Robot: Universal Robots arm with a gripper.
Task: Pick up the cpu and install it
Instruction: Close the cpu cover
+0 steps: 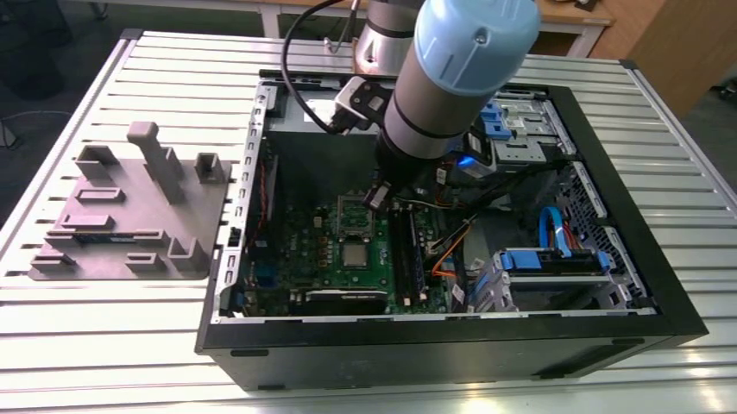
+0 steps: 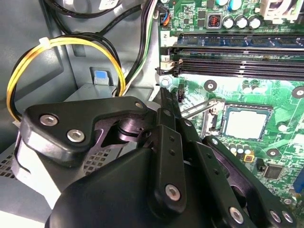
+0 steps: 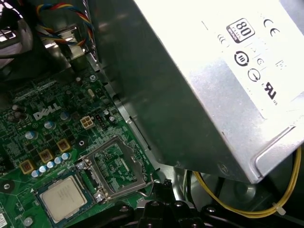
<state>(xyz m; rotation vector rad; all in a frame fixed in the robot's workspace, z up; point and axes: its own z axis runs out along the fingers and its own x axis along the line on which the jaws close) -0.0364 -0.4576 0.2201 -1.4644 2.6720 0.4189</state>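
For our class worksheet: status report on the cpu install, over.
Hand low beside open socket frame. Cpu sitting in socket, uncovered. Power-supply box close alongside.

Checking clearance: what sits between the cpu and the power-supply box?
In the first wrist view, the socket's open metal frame lies between the cpu and the power-supply box.

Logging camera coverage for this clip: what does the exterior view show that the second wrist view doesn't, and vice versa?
Exterior view, not the second wrist view: the grey fixture plate with upright blocks on the slatted table, the arm's light-blue joint over the open computer case, and blue drive caddies.
Second wrist view, not the exterior: a yellow cable loop and a blue clip on the grey wall.
Both: the cpu lying in its socket on the green motherboard, and the long black memory slots.
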